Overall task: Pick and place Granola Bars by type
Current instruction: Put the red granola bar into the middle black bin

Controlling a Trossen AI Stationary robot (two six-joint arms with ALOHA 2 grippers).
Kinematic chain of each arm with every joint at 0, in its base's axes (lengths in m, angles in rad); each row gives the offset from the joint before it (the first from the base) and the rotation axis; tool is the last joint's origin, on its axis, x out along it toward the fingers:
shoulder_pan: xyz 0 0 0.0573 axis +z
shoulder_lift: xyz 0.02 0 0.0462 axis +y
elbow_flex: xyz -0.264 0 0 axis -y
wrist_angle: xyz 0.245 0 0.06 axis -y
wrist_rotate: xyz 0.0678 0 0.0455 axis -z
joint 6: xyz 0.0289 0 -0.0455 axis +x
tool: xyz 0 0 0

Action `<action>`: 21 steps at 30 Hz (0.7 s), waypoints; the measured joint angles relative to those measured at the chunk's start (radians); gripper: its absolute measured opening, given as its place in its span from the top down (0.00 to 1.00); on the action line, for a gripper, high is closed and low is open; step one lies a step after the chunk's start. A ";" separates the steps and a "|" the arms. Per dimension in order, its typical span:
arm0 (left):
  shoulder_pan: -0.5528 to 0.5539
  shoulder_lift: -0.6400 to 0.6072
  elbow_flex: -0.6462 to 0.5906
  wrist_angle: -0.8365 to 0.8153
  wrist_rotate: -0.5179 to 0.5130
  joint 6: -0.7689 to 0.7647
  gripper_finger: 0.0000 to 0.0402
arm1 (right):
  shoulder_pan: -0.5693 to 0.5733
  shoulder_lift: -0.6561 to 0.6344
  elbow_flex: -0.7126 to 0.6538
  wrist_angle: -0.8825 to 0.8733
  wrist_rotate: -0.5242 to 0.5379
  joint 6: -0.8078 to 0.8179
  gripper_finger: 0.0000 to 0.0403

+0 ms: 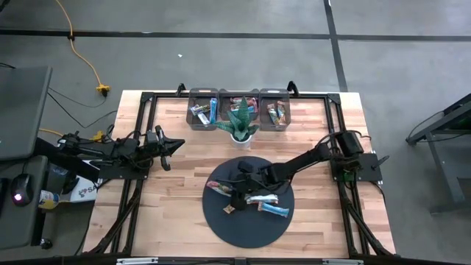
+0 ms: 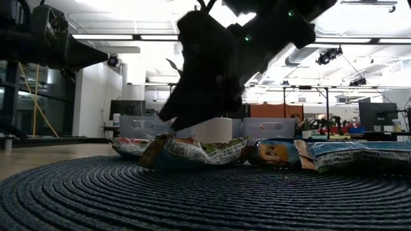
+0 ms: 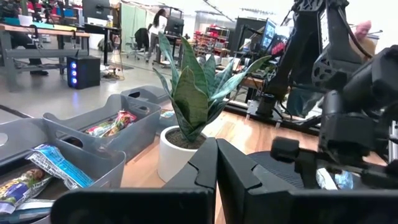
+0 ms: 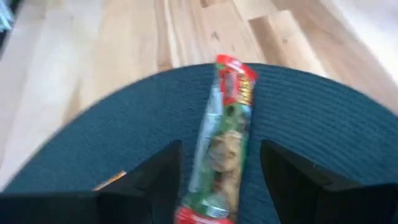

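- Right gripper (image 4: 217, 180) hangs over the round dark mat (image 1: 221, 221), fingers apart either side of a red-and-green granola bar (image 4: 222, 140) lying flat, lined up to pinch it.
- Left gripper (image 3: 216, 180), fingers together, waits well off the mat, clear of the work.
- Other bars lie on the mat; sorted ones fill grey bins (image 1: 239, 109) beyond it.

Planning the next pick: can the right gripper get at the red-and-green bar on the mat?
Probably yes: the right gripper hangs open straddling the red-and-green bar on the mat, nothing between them.
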 joint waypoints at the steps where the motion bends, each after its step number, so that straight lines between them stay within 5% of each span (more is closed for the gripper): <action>1: 0.000 0.000 0.000 0.000 0.000 0.000 1.00 | 0.003 0.006 0.000 0.012 0.001 0.006 0.50; 21: 0.000 0.000 0.000 0.000 0.002 0.000 1.00 | 0.029 0.086 0.001 0.049 0.058 0.043 0.50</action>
